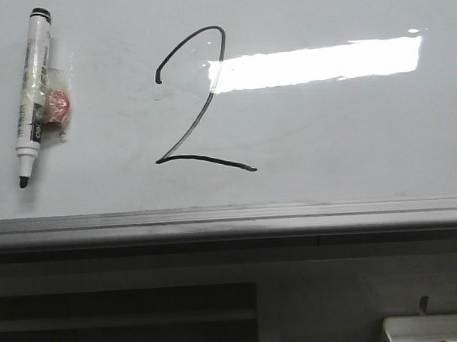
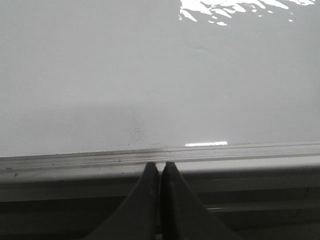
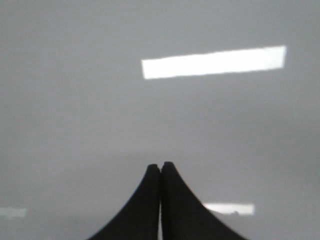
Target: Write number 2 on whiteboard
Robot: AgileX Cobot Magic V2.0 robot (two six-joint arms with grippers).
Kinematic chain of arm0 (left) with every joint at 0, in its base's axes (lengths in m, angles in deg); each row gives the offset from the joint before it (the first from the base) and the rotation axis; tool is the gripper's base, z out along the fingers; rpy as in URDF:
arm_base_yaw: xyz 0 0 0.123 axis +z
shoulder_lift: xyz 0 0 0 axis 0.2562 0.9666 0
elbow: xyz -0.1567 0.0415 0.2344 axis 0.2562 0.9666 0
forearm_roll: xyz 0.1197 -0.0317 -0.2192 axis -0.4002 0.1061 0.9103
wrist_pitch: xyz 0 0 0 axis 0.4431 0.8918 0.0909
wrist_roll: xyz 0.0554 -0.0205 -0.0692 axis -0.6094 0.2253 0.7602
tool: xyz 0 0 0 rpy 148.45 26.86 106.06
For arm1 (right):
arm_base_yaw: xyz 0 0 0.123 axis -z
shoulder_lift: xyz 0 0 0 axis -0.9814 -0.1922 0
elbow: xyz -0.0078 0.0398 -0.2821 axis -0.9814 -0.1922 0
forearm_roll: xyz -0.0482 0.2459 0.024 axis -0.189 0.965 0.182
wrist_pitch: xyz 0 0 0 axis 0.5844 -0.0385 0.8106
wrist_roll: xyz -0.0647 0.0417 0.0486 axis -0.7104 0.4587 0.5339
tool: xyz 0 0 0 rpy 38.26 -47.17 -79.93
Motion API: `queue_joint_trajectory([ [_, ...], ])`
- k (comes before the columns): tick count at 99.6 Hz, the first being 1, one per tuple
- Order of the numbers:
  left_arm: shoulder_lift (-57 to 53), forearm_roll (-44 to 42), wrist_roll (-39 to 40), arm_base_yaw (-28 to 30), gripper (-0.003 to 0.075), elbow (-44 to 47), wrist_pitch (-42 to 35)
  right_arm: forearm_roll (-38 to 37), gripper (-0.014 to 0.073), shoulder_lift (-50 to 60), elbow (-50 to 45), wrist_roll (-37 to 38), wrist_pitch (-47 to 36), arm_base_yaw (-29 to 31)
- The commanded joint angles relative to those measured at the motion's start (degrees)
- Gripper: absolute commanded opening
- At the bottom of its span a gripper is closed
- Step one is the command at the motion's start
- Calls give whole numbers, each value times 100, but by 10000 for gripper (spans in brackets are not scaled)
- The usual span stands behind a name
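The whiteboard (image 1: 327,134) fills the front view, glossy white with a bright rectangular glare. A black hand-drawn number 2 (image 1: 197,103) with a long base stroke stands at its middle. A black-tipped marker (image 1: 33,90) with tape and a red blob on its side lies on the board at the far left, tip toward the rail. Neither gripper shows in the front view. My left gripper (image 2: 160,165) is shut with nothing in it, over the board's grey bottom rail (image 2: 225,150). Above bare board, my right gripper (image 3: 160,165) is also shut and holds nothing.
The grey metal rail (image 1: 231,221) runs along the board's near edge, with dark shelving below. A white tray corner (image 1: 436,329) shows at the lower right.
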Motion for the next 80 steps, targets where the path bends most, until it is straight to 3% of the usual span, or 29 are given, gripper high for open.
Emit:
queue_joint_trajectory([
  [1,-142,-5,64,16,-20,61,-371,-148,-60,7,-110,-4,-314,364],
  [19,-142,-5,64,16,-20,61,-371,-8,-60,462,-911,-4,-119,585],
  [28,-142,26,64,16,-20,61,-385,41,-60,451,-884,-4,836,585],
  [80,-142,26,64,16,-20,61,-421,41,-60,451,-884,-4,812,585],
])
